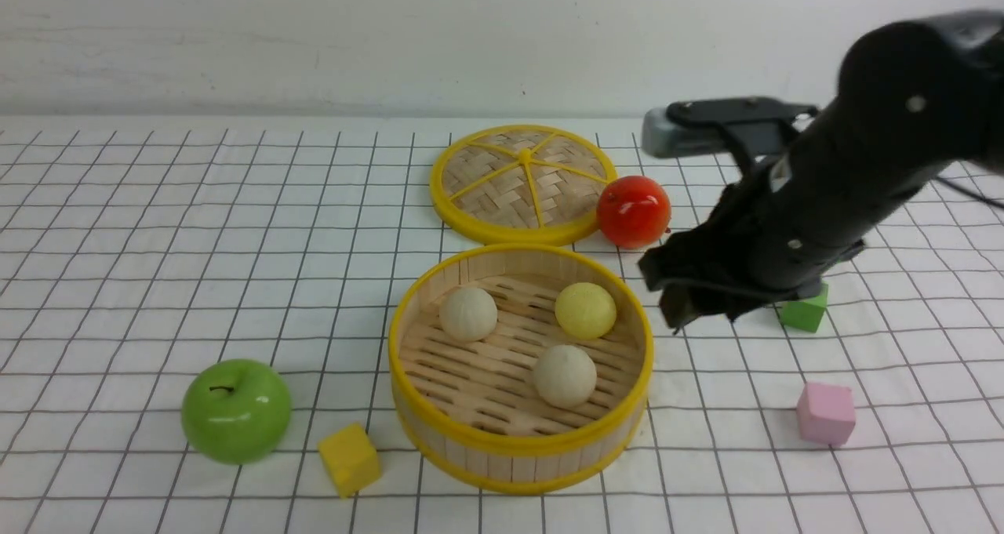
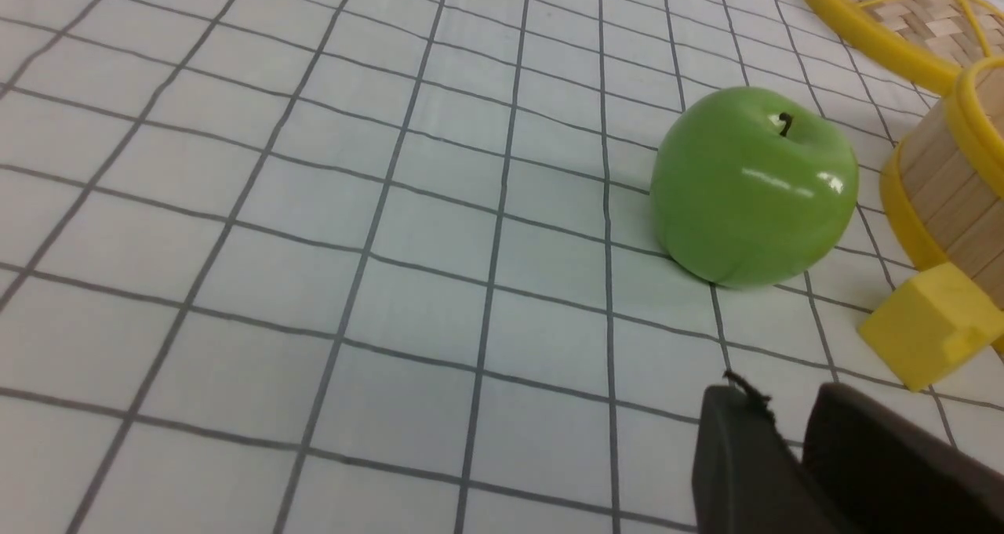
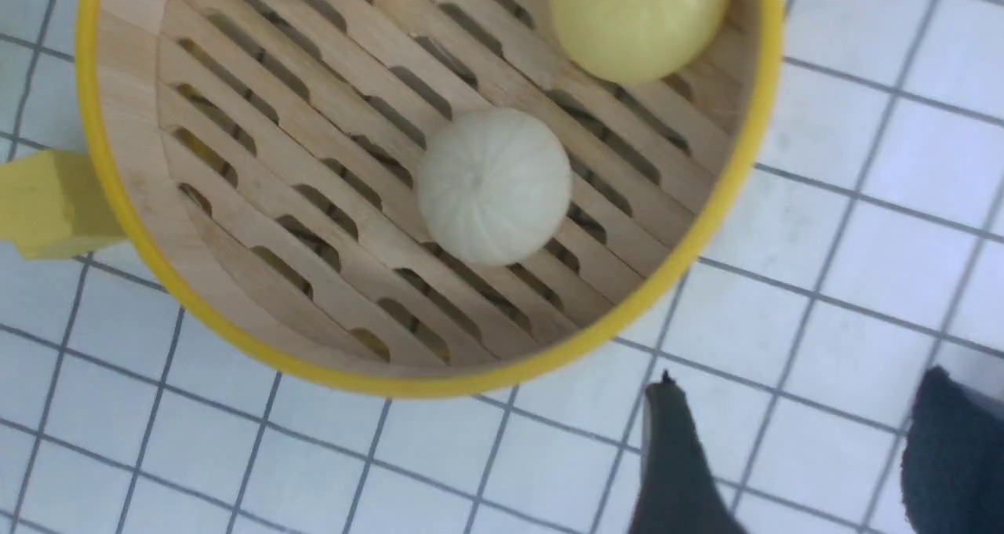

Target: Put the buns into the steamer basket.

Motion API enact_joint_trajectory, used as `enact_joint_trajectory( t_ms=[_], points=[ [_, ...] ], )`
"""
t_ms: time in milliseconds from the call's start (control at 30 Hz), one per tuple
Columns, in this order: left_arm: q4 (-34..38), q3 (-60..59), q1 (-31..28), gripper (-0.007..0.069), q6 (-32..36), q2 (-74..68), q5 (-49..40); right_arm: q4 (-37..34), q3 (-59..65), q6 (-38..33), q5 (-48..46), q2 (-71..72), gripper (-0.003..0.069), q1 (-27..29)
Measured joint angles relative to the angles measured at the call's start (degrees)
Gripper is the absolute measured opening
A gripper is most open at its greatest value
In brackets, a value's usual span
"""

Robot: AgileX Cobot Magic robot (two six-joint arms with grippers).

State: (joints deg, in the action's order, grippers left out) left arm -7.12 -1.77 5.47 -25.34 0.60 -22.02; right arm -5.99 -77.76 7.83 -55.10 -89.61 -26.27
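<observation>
Three buns [image 1: 565, 375] lying apart on slatted floor of steamer basket [image 1: 408, 338], right pincer [image 1: 694, 303] hanging just beside basket rim, fingers spread, holding nothing, left pincer [image 2: 784, 459] near green apple [image 2: 753, 185], almost closed, empty, above table [image 1: 157, 244]

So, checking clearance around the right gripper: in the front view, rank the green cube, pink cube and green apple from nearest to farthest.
From the right gripper:
1. green cube, just to its right, beneath the arm.
2. pink cube, nearer the camera, right.
3. green apple, far left, beyond the steamer basket.
</observation>
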Motion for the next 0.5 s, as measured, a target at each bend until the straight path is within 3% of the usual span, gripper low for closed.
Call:
enact_joint_trajectory(
  t_ms=[100, 133, 267, 500],
  points=[
    [0.0, 0.0, 0.0, 0.0129, 0.0, 0.0, 0.0, 0.2, 0.8, 0.6, -3.2, 6.9, 0.0233, 0.0],
    [0.0, 0.0, 0.0, 0.0129, 0.0, 0.0, 0.0, 0.1, 1.0, 0.6, -3.3, 7.4, 0.0223, 0.0],
    [0.0, 0.0, 0.0, 0.0134, 0.0, 0.0, 0.0, -2.1, 10.2, 0.3, -3.8, 19.7, 0.0012, 0.0],
    [0.0, 0.0, 0.0, 0.0141, 0.0, 0.0, 0.0, -7.8, 30.9, -1.2, 0.6, 42.6, -0.0021, 0.0]
  ],
)
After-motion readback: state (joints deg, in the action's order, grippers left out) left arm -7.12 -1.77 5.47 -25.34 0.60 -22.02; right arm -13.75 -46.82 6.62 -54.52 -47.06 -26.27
